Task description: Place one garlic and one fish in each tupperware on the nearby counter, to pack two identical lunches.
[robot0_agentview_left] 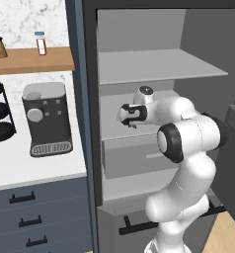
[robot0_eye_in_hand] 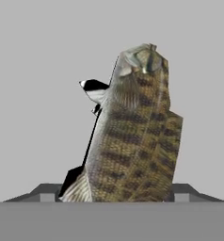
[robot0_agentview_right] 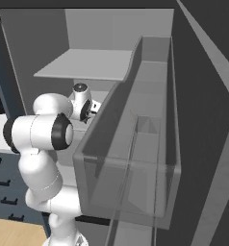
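The tall grey open fridge cabinet [robot0_agentview_left: 159, 64] takes up the right two thirds of the left base view, its pale shelves stacked from upper centre to lower centre. The white arm with dark joints [robot0_agentview_left: 186, 148] rises from the lower right and reaches in at mid-height. Left of the cabinet lies the white marble-look counter [robot0_agentview_left: 20, 168], with a dark coffee machine [robot0_agentview_left: 45, 118] standing on it at centre left.

In the hand view the stout brown mottled fish [robot0_eye_in_hand: 135, 136] stands up the middle of the frame, lying between the two grey fingertips [robot0_eye_in_hand: 45, 192] at the bottom corners. The gripper [robot0_eye_in_hand: 111, 195] sits astride the fish with a tip showing clear on either side; whether the tips are already touching its flanks I cannot tell.

Judged step: taking hold of the fish on the fridge shelf. To do it well, the jaws should close square across the thick part of the body, not the tapering end, and the lift should go straight off the shelf before swinging out, as the shelf above [robot0_agentview_left: 161, 66] and the door bin leave little room.

Hard to make out:
- The translucent grey door bin [robot0_agentview_right: 131, 158] fills the centre and right of the right base view and screens much of the shelf.
- The gripper [robot0_agentview_left: 127, 116] is a small dark shape at centre in the left base view; its jaws are not readable there.
- The lower end of the fish is cut off at the bottom of the hand view.
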Motion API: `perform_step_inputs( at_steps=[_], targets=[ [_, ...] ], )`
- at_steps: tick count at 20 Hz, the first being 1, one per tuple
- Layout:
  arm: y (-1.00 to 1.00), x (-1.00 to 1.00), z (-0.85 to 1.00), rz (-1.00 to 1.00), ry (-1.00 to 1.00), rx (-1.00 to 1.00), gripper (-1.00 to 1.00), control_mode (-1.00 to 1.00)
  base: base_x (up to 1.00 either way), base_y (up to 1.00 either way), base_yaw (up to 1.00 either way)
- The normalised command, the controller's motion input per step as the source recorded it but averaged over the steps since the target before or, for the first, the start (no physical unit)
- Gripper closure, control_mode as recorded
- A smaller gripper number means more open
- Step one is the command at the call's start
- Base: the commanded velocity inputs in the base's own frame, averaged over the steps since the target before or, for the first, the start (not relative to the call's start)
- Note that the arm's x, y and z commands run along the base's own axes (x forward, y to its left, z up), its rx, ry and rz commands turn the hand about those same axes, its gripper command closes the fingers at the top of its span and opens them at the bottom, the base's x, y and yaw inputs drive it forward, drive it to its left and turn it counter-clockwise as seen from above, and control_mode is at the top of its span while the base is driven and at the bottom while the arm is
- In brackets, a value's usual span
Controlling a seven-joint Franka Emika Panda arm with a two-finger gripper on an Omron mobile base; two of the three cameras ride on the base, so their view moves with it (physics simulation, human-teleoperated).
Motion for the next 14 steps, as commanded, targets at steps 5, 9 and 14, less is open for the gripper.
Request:
perform_step_inputs(
  at_steps=[5, 9, 14],
  targets=[
    [0.0, -0.07, -0.62, 0.0, 0.14, -0.01, 1.0, -1.0, 0.0, 0.0, 0.0],
    [0.0, -0.27, -0.68, 0.0, 0.16, -0.01, 1.0, -1.0, 0.0, 0.0, 0.0],
    [0.01, -0.7, -0.61, 0.0, 0.03, -0.03, 1.0, -1.0, 0.0, 0.0, 0.0]
  ],
)
